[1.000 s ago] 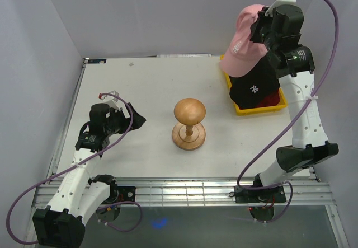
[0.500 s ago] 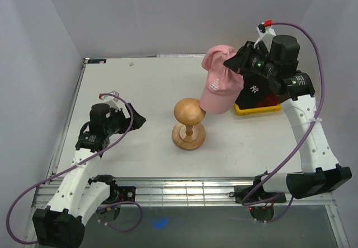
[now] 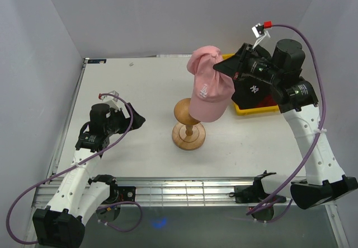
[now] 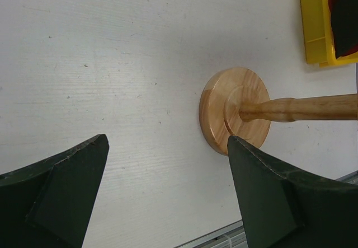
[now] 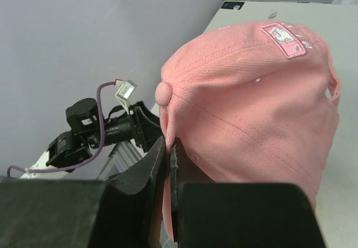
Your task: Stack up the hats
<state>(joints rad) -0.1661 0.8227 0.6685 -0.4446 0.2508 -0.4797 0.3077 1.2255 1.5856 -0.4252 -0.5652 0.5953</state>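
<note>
A pink hat (image 3: pixel 208 87) hangs in the air, its brim pointing down and just over the right side of the wooden stand's round top (image 3: pixel 188 111). My right gripper (image 3: pixel 224 69) is shut on a fold of its crown; the right wrist view shows the pink fabric (image 5: pixel 251 108) pinched between the two fingers (image 5: pixel 170 153). A black hat (image 3: pixel 254 90) with a pale logo lies in the yellow bin (image 3: pixel 258 110), with a bit of red cloth under it. My left gripper (image 3: pixel 137 117) stands open above the table at the left, holding nothing (image 4: pixel 168 141).
The wooden stand's base (image 4: pixel 234 110) and its stem (image 4: pixel 302 107) lie ahead of the left fingers. The yellow bin's corner (image 4: pixel 313 24) shows at the back right. Grey walls close in the white table (image 3: pixel 140 85) on three sides.
My right arm has carried the pink hat from above the yellow bin leftward and down to the wooden stand. The left arm has not moved.
</note>
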